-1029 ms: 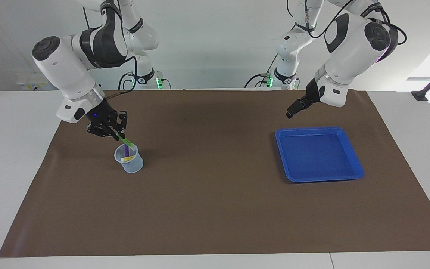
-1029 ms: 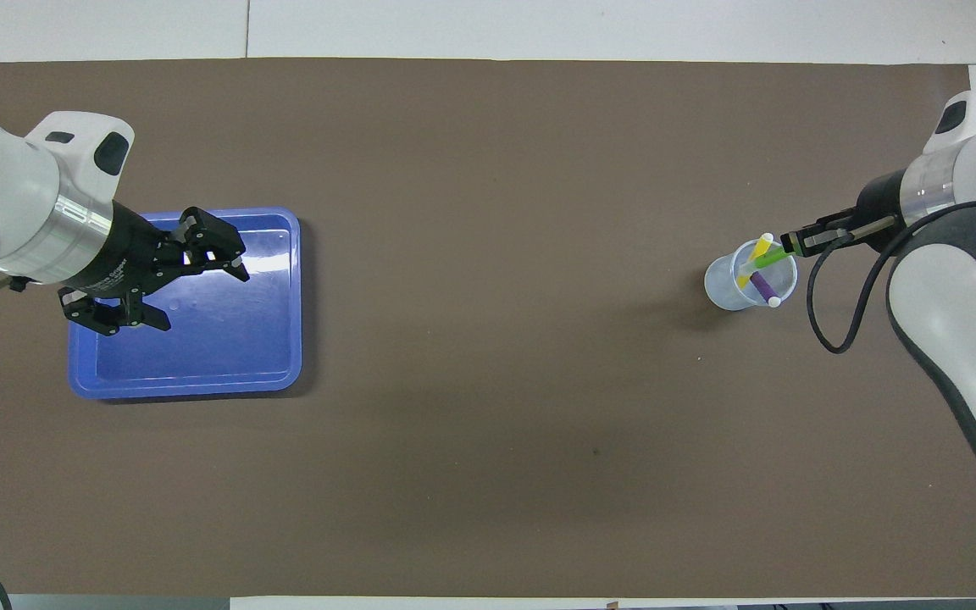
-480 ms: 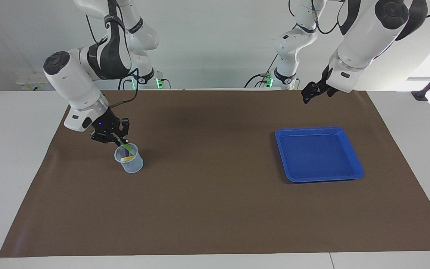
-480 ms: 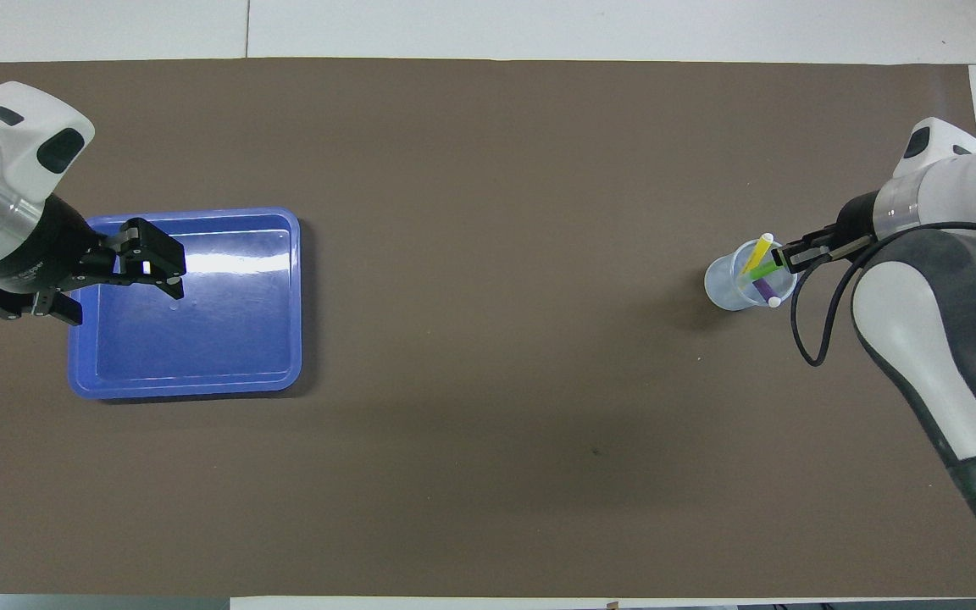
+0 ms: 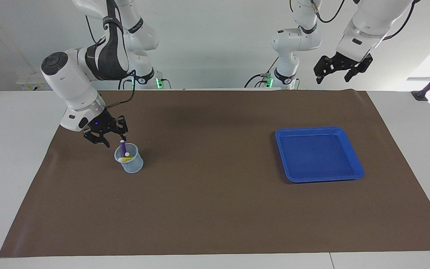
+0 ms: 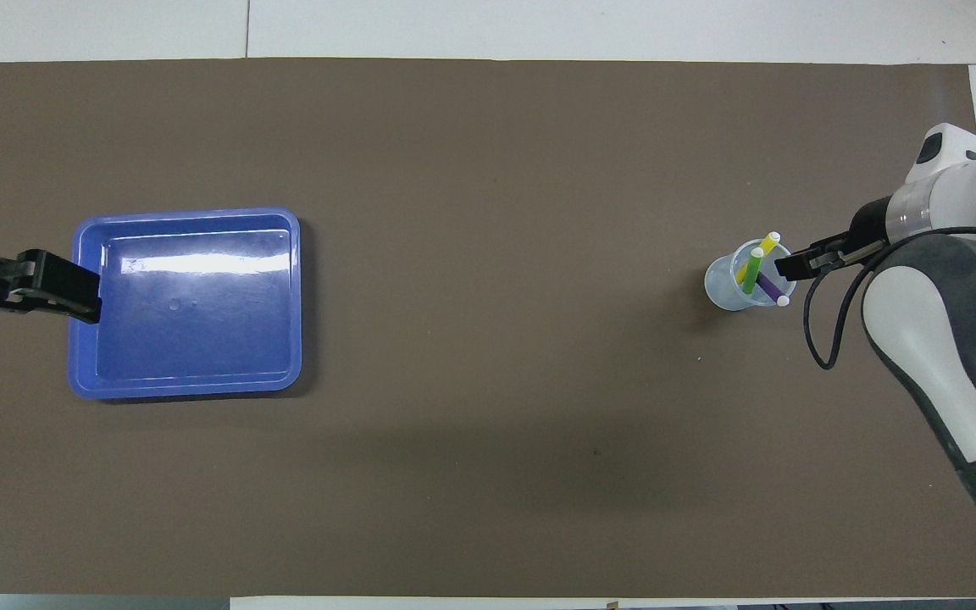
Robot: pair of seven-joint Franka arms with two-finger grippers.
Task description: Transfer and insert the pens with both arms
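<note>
The right tool (image 5: 105,139) has just let go of the green pen (image 6: 751,271): its jaws now stand apart beside the clear cup (image 5: 128,163), and all 3 pens, green, purple (image 5: 122,146) and yellow (image 6: 766,249), sit in the cup. That likely finishes the inserting. The left tool (image 5: 340,68), also apart, has risen clear of the blue tray (image 5: 353,174). Nothing on the bench (image 5: 207,209) blocks a retreat.

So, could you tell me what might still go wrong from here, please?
1. The right tool hangs open just beside the clear cup; pulling away carelessly could clip the rim and tip the light cup.
2. The purple pen leans above the rim toward that tool, so it could be snagged.
</note>
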